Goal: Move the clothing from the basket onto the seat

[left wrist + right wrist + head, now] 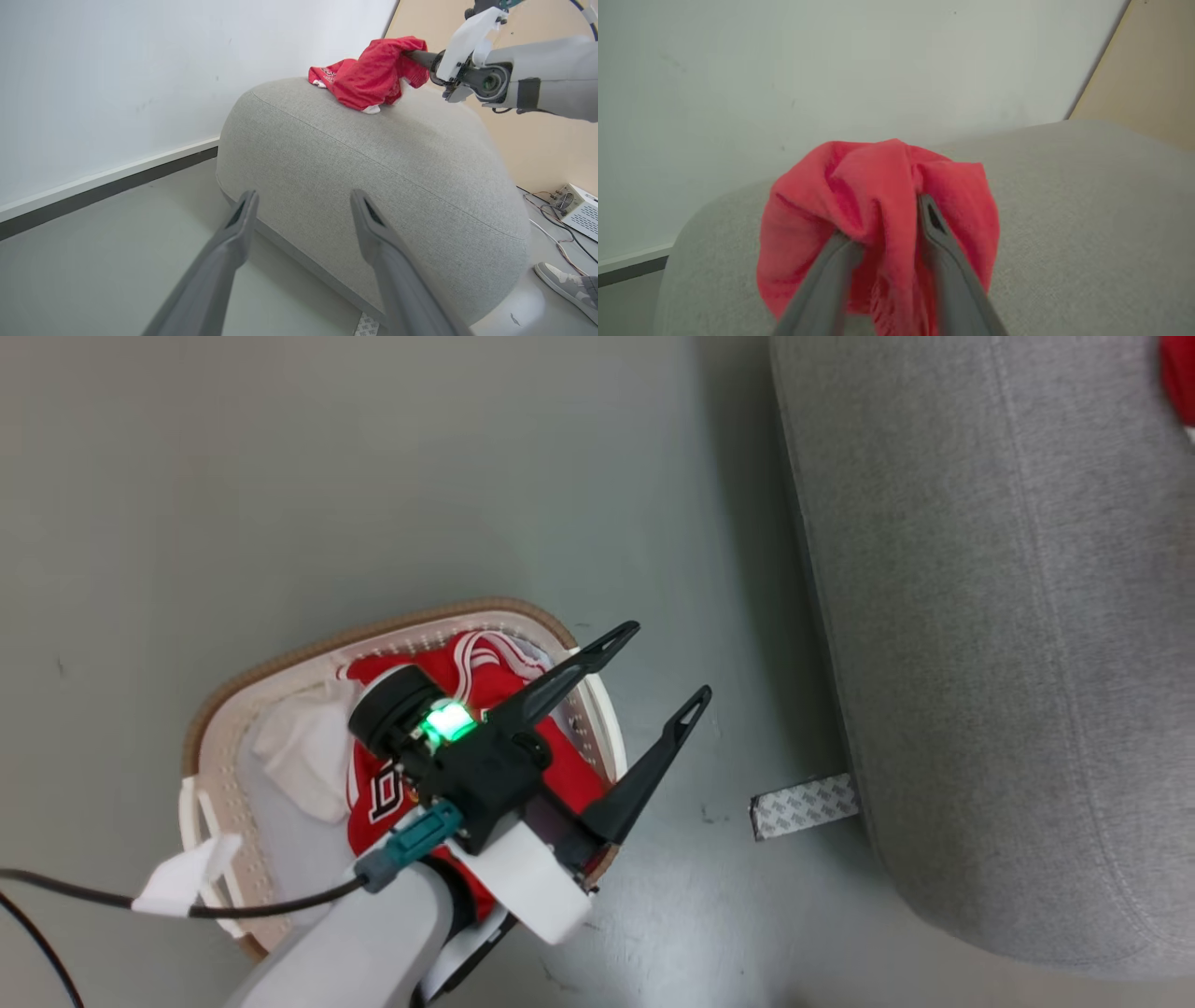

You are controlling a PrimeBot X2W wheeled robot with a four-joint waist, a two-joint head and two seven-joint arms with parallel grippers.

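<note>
Clothing is lying bunched on the seat; right gripper, narrowly parted, is sitting in it, grip unclear. Left gripper is hovering wide over basket.

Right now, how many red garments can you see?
2. One red garment lies bunched on the seat, between the jaws of the right gripper. Another sits in the basket, where more may be hidden.

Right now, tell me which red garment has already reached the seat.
The bunched red garment on top of the grey seat, with fabric between the fingers of the right gripper. The other red clothing lies in the basket, below the open left gripper.
</note>
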